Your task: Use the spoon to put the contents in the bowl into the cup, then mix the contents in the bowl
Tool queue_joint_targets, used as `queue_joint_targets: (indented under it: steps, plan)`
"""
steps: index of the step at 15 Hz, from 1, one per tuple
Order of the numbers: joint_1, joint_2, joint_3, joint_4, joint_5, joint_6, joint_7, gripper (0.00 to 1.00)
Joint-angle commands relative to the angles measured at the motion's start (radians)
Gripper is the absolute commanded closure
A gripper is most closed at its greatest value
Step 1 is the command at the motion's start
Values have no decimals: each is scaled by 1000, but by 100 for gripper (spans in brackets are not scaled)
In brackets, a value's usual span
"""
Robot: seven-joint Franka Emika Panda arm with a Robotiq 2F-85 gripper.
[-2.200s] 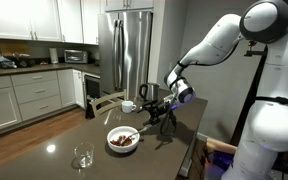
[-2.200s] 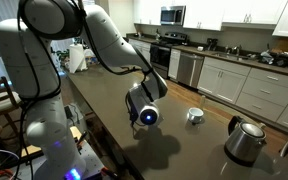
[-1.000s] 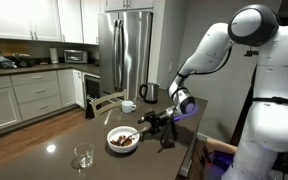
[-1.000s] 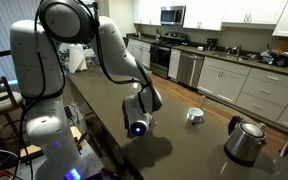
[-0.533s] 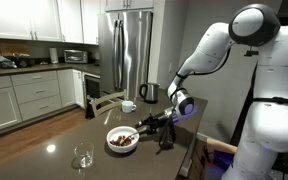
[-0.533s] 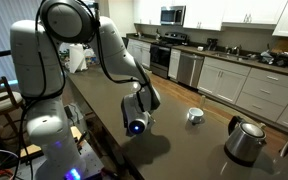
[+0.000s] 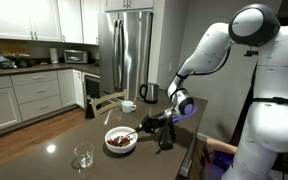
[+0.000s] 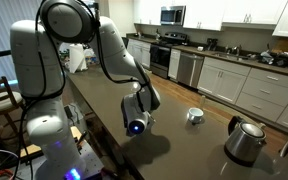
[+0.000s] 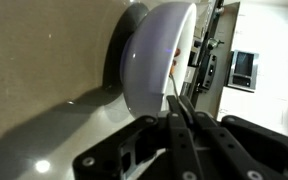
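Over the last couple of seconds the arm is folding back at its upper joints and the wrist is sinking a little lower beside the bowl (image 7: 109,140); in the last half second it is hardly shifting at all. The claw (image 7: 146,124) is hanging low over the desk (image 7: 89,120), just beside the bowl. In the wrist view the claw (image 9: 179,128) appears to be pinching the thin handle of the spoon (image 9: 172,92), its fingers (image 9: 187,135) pressing close together around it.

The spoon (image 7: 134,130) is lying with its long axis running straight out from the claw toward the bowl. Its far end is reaching over the rim toward the contents (image 7: 122,142), though I cannot tell whether it is touching them. The cup (image 7: 128,105) is standing well apart, beyond the bowl and off that axis. I judge that any loaded scoop is needing a lift and a sideways swing to get there.
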Motion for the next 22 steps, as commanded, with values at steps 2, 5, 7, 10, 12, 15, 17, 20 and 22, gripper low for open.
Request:
queue_joint_targets:
  steps: [2,5,7,10,12,15,17,20,22]
  plan:
    - [2,-11,0,-8,33,8,-36,96]
    - [3,-39,-3,-17,35,35,-41,96]
    - [2,-59,-5,-23,39,47,-59,96]
    - [0,-93,-7,-28,55,69,-102,96]
    - [-1,-111,-5,-27,70,92,-123,96]
    - [-2,-120,0,-19,97,127,-157,96]
    - [-2,-128,2,-15,111,149,-170,96]
    - [-1,-143,8,-11,109,193,-143,96]
    - [-2,-155,11,-9,103,213,-126,96]
